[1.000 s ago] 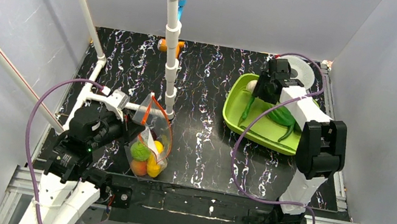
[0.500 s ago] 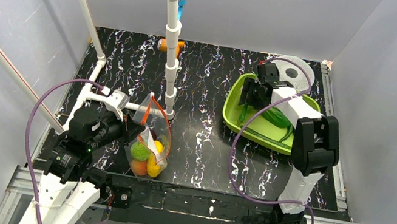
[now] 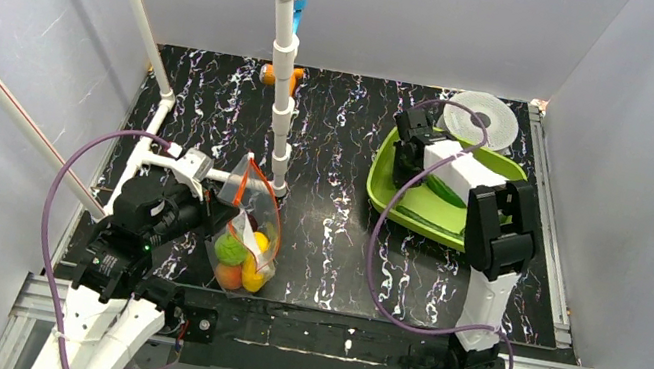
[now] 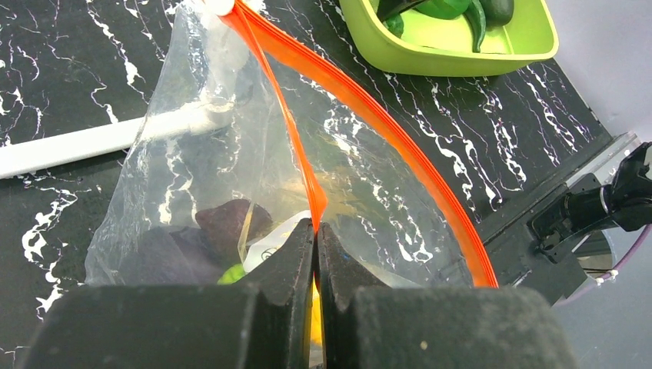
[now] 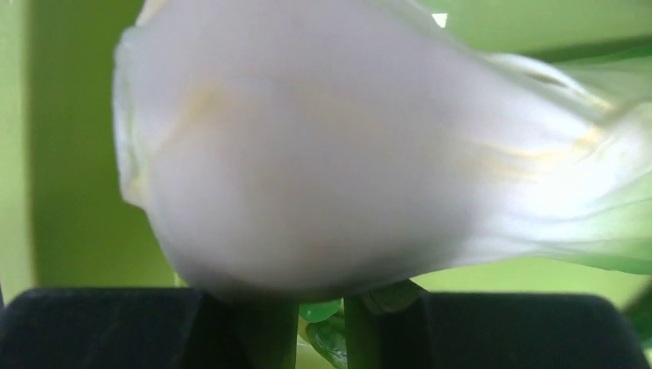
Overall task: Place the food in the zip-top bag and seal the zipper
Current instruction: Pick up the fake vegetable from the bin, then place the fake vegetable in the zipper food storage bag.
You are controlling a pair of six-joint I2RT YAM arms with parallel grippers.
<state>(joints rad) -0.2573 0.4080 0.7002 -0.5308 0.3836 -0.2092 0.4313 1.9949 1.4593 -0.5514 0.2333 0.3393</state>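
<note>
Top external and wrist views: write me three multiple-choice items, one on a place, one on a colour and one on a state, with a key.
1. Where is the right gripper?
A. Over the lime-green tray
B. Folded back at its own base
C. Out of every view

2. What colour is the zipper?
A. Blue
B. White
C. Red-orange

3. How is the left gripper?
A. Wide open
B. Shut on the zipper
C. Out of view

Key:
1 A: the top view shows it above the tray, and tray green fills the background of its wrist view.
2 C: the strip runs bright red-orange along the mouth of the zip-top bag.
3 B: in the left wrist view its fingertips meet on the strip.
</note>
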